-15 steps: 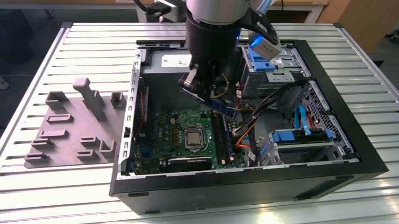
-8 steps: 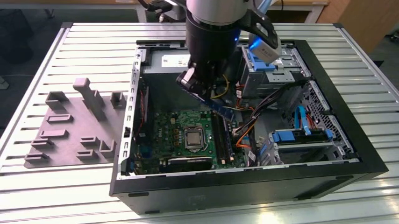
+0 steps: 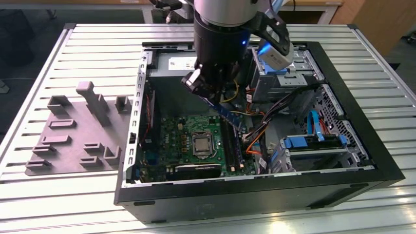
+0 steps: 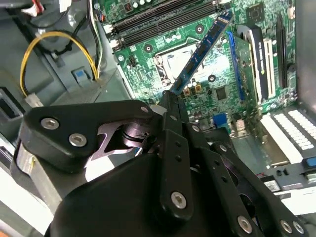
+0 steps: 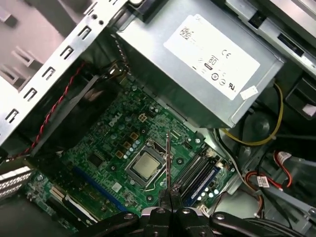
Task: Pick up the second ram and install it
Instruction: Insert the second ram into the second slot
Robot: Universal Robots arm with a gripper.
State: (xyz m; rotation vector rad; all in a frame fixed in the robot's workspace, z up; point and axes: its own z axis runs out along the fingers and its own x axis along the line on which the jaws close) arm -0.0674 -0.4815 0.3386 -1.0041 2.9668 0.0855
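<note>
We are seeing the long, thin blue memory stick (image 4: pixel 200 52) hanging tilted over the green motherboard (image 3: pixel 172 132), mid-frame in the exterior view. The black gripper (image 4: pixel 170 98) is clamping it by one end. The grey moulded plastic tray (image 3: pixel 73 130) is lying at the exterior view's left.

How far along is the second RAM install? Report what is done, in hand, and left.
Done: pickup; the gripper is shut on the second ram. In hand: the stick hangs tilted above the motherboard inside the open case. Left: seating; it is not yet in the memory slots.
</note>
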